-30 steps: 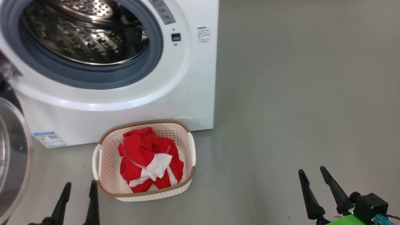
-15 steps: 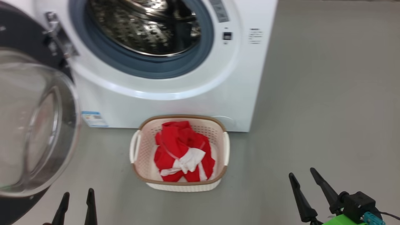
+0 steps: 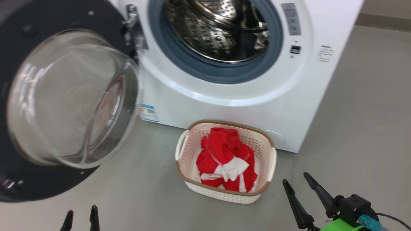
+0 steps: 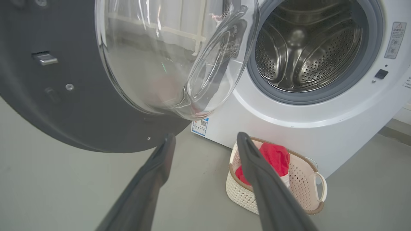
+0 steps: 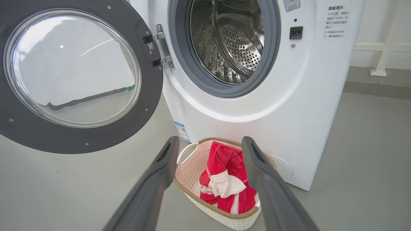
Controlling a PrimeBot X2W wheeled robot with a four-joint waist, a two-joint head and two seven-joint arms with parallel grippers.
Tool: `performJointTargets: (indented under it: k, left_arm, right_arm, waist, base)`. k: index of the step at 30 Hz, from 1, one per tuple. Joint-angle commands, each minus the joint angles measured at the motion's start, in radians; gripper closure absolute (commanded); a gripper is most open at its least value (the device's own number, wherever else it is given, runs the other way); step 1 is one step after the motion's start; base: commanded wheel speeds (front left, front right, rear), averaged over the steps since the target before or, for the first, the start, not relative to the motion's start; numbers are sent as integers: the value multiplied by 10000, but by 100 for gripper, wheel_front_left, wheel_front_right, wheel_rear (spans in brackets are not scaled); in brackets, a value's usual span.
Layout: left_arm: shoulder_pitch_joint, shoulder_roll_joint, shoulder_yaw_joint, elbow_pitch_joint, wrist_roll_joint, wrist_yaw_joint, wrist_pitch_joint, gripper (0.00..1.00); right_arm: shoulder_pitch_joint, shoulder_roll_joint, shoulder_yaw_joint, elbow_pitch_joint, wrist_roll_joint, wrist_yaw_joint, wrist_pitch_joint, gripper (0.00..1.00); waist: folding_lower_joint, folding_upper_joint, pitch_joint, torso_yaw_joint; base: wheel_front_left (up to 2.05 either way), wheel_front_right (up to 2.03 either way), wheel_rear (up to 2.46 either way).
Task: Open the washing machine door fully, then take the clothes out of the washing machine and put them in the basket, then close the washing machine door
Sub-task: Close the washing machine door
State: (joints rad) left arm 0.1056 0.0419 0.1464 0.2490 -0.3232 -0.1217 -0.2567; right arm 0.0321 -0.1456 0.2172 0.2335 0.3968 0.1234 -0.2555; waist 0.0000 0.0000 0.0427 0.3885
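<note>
The white washing machine (image 3: 257, 106) stands with its door (image 3: 48, 19) swung wide to the left, the glass bowl bulging toward me. Its steel drum (image 5: 231, 41) looks bare where I can see in. The red and white clothes (image 3: 224, 157) lie bunched in the cream basket (image 3: 224, 196) on the floor before the machine. My left gripper (image 3: 81, 211) is open and low, left of the basket, just under the door's lower rim (image 4: 48, 96) in the left wrist view. My right gripper (image 3: 296, 178) is open, right of the basket, holding nothing; its wrist view looks over the clothes (image 5: 224, 166).
Bare grey floor (image 3: 369, 128) stretches to the right of the machine. The open door overhangs the floor on the left. A white pipe frame (image 5: 382, 48) stands against the wall behind the machine's right side. A small blue label (image 3: 149, 113) sits low on the front.
The head view has swung left, so machine and basket slid right in the picture and the open door came mostly into it. The clothes stay in the basket. Both grippers stay open.
</note>
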Motion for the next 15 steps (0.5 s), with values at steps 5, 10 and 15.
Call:
performJointTargets:
  k: [5,10,15]
  left_arm:
    - [112,84,228,-309,-282,243,-51,0]
    - [259,84,248,-422,-448,399,-51,0]
    - [335,84,302,-510,-570,452,-51,0]
  right_arm:
    - [-480,-33,482,-159,206,73,-63,0]
    - [-567,22,674,-136,251,73,-63,0]
    - [-594,35,799,-147,291,73,-63,0]
  waist:
    - [0,0,-260,804]
    - [0,0,-250,877]
    - [0,0,-229,885]
  base:
    - [0,0,0]
    - [0,0,0]
    - [0,0,0]
